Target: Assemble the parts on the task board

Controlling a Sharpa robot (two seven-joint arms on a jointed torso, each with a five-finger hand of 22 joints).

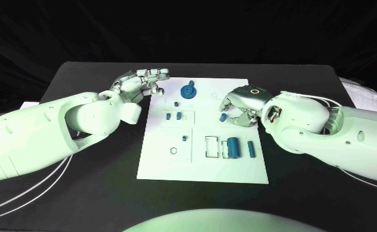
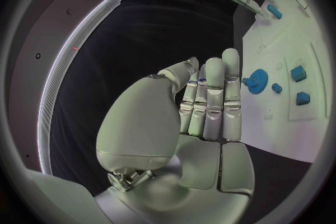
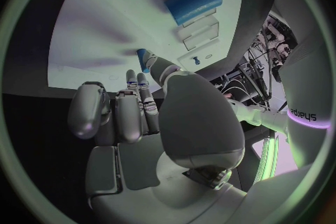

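Greenish light leaves the surroundings dark; the task board (image 1: 206, 161) glares bright, and the wrist views bend straight edges.

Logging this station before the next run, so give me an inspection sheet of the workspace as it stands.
Surface: black table, white task board in its middle.
Job's things: blue gear at the board's far end; blue cylinder and blue rod lying side by side; small blue parts mid-board.
Clutter: white items at the table's left and right edges.
Hands: left hand empty at the board's far left corner; right hand over the board, fingers curled, hold unclear.
Cables: white cables under the left arm.
Surroundings: black backdrop.
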